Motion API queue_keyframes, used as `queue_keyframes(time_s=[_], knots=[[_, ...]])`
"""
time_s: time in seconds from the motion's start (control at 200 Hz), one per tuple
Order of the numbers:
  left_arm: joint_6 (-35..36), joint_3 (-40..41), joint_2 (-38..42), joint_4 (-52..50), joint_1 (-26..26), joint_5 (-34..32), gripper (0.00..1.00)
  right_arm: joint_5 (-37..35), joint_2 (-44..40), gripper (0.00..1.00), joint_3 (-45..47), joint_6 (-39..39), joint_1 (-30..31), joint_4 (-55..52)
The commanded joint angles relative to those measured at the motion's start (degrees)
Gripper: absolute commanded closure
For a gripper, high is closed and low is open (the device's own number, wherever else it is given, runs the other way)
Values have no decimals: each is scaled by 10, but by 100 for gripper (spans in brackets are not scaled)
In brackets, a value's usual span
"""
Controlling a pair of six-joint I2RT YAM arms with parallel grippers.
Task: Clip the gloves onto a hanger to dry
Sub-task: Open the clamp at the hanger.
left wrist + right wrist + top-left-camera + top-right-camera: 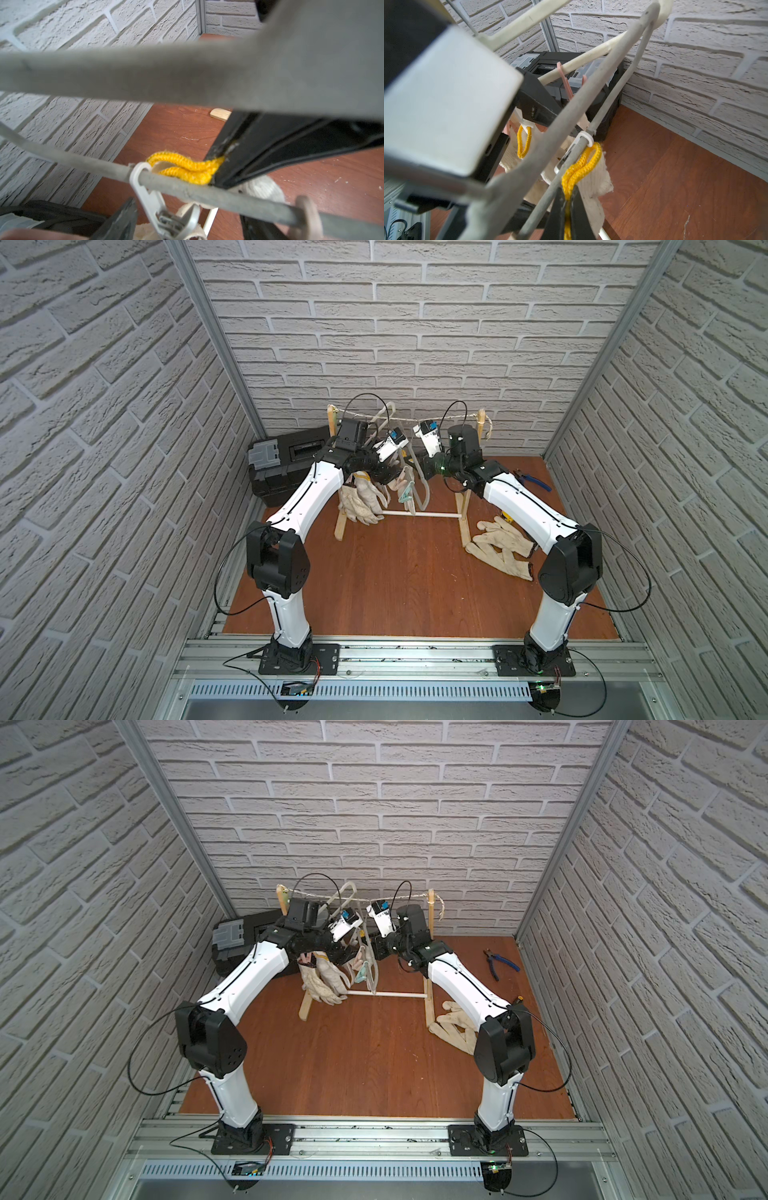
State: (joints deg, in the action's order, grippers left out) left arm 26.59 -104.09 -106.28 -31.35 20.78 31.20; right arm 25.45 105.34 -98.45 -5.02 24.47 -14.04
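Off-white, yellow-cuffed glove nipped tight in right claw. Left claw gaping near clip. Brown floor below, brick walls.

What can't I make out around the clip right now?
White clip: lower end cut off by the left wrist view's bottom edge.
Left claw's fingers: contact with clip unclear there; in both top views the left arm hides them.
Glove pile: partly behind the right arm in the top right view.

We get the hanger only as grey blur (left wrist view). In the top right view we lose part of the floor gloves behind the right arm.
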Motion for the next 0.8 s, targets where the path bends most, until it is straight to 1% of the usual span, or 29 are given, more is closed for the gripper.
queue_keyframes(time_s=[0.0, 0.175, 0.275, 0.385, 0.62, 0.795], knots=[[11, -28, -13, -19, -12, 43, 27, 23, -2, 97, -15, 16, -2, -2], [12, -59, -33, -61, -13, 70, 35, 38, -2, 97, -15, 18, -8, -6], [12, -73, -43, -85, -16, 85, 38, 47, -2, 98, -16, 20, -11, -10], [6, -86, -52, -103, -21, 107, 46, 54, -2, 97, -15, 21, -15, -15], [-17, -88, -55, -104, -25, 141, 49, 68, -1, 97, -14, 20, -19, -17], [-43, -88, -58, -84, -30, 157, 52, 72, -1, 97, -16, 22, -19, -20]])
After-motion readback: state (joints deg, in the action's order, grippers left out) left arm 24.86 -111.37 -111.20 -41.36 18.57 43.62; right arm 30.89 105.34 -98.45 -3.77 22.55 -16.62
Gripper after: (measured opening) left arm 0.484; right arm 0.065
